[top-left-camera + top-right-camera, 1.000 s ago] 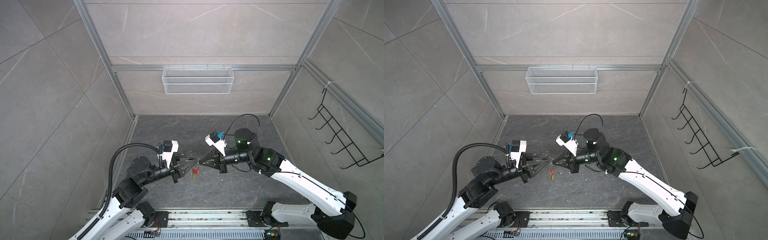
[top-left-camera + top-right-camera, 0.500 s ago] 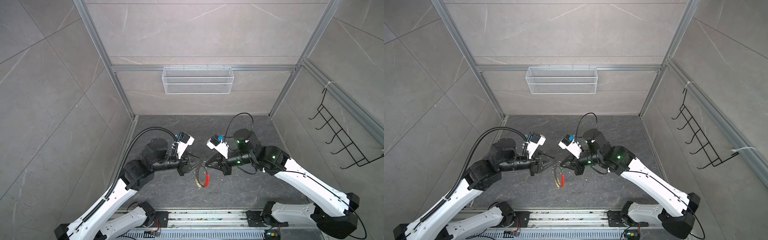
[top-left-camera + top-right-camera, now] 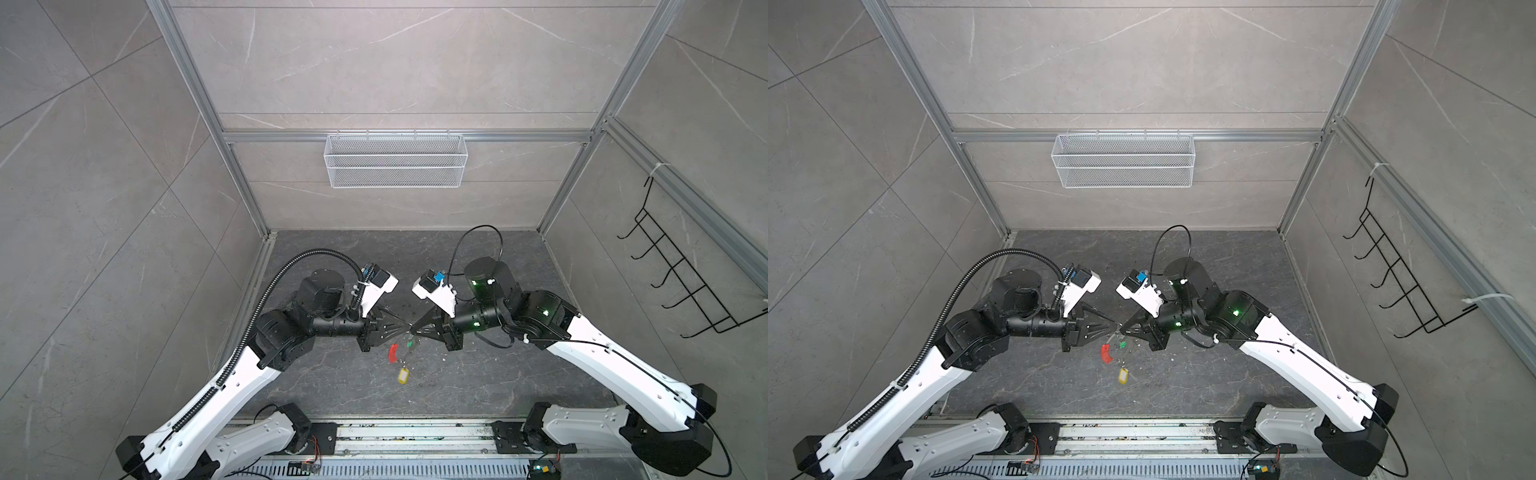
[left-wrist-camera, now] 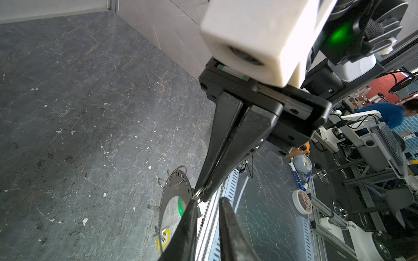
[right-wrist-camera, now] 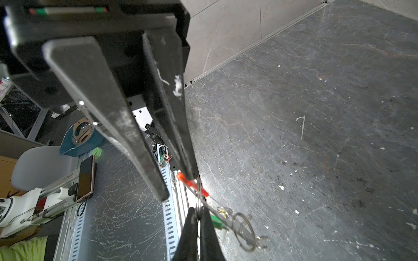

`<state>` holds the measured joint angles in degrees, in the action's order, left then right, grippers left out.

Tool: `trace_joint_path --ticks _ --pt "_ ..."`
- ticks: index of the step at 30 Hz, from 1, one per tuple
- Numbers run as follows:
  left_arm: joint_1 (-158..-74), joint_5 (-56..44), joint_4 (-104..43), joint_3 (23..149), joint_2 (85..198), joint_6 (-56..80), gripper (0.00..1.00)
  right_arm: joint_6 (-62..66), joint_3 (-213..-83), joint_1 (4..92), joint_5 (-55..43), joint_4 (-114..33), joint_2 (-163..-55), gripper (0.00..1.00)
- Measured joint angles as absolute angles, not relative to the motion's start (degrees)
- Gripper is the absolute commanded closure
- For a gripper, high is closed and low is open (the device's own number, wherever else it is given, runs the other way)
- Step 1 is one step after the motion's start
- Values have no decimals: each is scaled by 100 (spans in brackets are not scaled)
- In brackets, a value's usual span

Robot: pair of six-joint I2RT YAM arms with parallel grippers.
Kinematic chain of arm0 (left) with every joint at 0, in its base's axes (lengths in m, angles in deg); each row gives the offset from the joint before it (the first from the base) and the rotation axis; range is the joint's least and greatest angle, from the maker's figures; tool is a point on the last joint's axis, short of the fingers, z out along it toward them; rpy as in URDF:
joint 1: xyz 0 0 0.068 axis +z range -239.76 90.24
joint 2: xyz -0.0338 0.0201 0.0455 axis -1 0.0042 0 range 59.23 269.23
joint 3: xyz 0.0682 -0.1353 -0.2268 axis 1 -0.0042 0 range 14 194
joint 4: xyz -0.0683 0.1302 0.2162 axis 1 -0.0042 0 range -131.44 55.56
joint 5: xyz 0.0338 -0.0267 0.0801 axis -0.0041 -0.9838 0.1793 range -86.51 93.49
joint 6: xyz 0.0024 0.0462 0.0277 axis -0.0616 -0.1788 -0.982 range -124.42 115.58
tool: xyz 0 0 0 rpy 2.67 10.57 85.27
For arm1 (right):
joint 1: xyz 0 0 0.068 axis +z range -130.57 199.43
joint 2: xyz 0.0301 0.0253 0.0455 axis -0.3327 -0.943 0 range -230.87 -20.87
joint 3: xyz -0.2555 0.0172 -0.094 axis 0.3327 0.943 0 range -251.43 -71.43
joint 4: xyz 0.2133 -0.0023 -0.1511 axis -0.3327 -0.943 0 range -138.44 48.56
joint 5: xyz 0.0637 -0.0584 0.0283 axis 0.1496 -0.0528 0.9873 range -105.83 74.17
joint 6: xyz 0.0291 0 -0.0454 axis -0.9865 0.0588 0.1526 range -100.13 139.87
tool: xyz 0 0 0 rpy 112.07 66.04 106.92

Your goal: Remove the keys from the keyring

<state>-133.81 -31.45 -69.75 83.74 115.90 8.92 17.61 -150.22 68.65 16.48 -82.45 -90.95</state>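
Wire keyring (image 5: 192,184) pinched by right end effector (image 5: 198,211), left end effector (image 4: 207,202) ajar, wrist views only

You had the white mesh basket (image 3: 395,160) hanging on the far wall (image 3: 374,62), the black hook rack (image 3: 681,274) out on the right wall (image 3: 706,124), and dark scuffed stone floor (image 3: 478,382) running to the near metal rail (image 3: 415,432).

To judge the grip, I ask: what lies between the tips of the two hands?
Only the thin wire of the keyring, running from the shut right hand to the left hand. The right wrist view shows it.
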Motion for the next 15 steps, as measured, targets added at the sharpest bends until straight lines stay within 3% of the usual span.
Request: trace_joint_path --ticks 11,15 --pt "-13381 -3154 -7054 8409 11760 805 77 1763 -15041 6865 1651 -8392 -9176 100" --pt "-13381 -3064 -7150 8483 11747 719 69 1800 -15041 6865 1651 -8388 -9176 100"
